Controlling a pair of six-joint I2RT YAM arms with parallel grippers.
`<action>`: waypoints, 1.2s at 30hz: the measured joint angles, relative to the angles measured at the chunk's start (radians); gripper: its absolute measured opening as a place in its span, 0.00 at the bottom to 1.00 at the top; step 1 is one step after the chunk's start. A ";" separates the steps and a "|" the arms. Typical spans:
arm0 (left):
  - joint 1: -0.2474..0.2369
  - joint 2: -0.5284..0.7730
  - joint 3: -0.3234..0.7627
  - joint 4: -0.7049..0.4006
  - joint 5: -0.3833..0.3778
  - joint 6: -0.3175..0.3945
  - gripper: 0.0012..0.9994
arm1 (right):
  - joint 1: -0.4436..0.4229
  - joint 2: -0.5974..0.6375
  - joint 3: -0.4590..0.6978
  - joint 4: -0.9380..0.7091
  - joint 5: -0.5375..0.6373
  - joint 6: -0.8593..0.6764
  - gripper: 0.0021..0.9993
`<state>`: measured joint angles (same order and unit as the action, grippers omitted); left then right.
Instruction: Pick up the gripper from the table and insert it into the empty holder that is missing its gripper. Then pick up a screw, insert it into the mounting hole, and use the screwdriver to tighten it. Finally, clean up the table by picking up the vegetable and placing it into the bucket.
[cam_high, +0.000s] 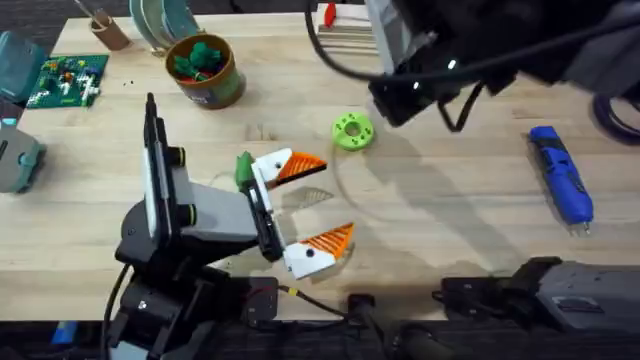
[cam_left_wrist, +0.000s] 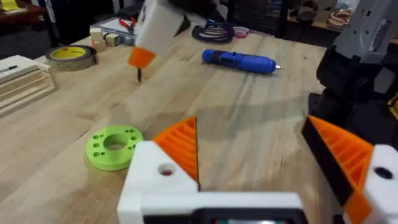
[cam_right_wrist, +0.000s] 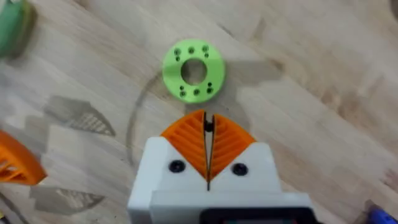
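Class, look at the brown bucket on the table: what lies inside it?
Dark green lumpy toys and something red fill the bucket. Whatever lies beneath them, and the bucket's floor, is covered.

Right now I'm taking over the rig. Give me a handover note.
Left gripper: open, empty, low over the table.
Right gripper: shut on what looks like a screw, raised near the lime-green disc.
Blue screwdriver: lying at the table's right, untouched.
Bucket: far left, green toys inside.
Left to do: seat and tighten the screw, then table cleanup.
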<state>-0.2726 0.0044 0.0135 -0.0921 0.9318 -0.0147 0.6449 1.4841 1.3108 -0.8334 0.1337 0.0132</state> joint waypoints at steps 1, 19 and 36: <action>0.000 0.000 0.000 0.000 0.000 0.000 0.99 | 0.000 0.000 0.031 -0.020 -0.004 -0.007 0.00; 0.000 0.000 0.000 0.000 0.000 0.000 0.99 | 0.112 0.121 0.551 -0.335 -0.273 -0.166 0.00; 0.000 0.000 0.000 0.000 0.000 0.000 0.99 | 0.335 0.235 0.667 -0.398 -0.312 -0.253 0.00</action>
<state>-0.2726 0.0044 0.0135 -0.0921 0.9318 -0.0147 0.9798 1.7187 1.9781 -1.2316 -0.1787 -0.2393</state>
